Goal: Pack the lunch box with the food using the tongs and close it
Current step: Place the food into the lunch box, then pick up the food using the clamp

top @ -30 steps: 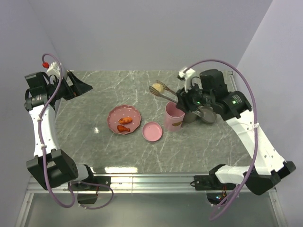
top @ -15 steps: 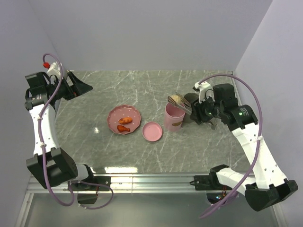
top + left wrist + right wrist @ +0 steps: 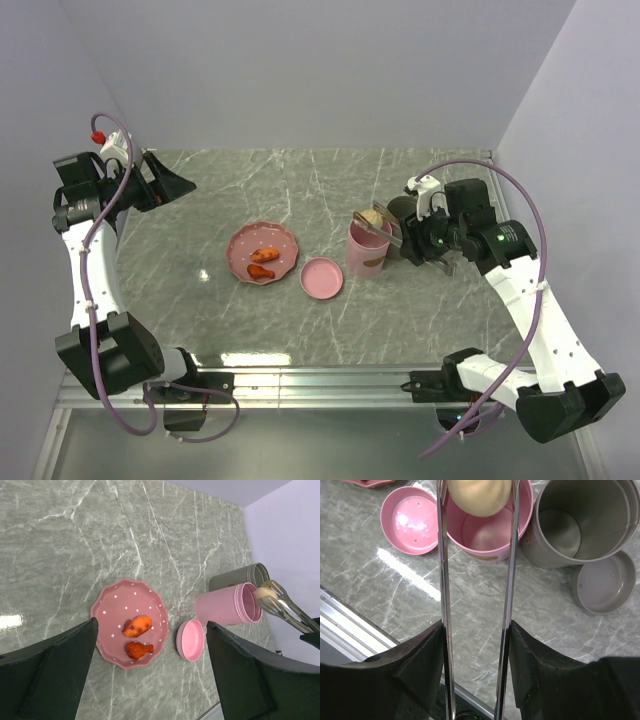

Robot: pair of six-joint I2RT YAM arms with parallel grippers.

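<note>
My right gripper (image 3: 476,630) is shut on the silver tongs (image 3: 509,580), one finger pressed against the outside of each arm. The tong tips hold the pale cream ball (image 3: 479,495) just over the open mouth of the pink lunch box (image 3: 487,532). From the top view, the ball (image 3: 372,217) hangs at the rim of the lunch box (image 3: 367,252), with the right gripper (image 3: 425,235) to its right. Two orange-red pieces (image 3: 137,626) lie on the pink dotted plate (image 3: 110,625). The pink lid (image 3: 322,278) lies between plate and box. My left gripper (image 3: 165,180) hangs open at the far left, holding nothing.
An open grey container (image 3: 580,525) stands right beside the pink lunch box, its grey lid (image 3: 602,582) lying on the marble next to it. The table's metal front edge (image 3: 350,630) runs well in front of the tongs.
My right arm has carried the tongs and the ball from the back of the table down to just over the pink lunch box. The left arm has not moved.
</note>
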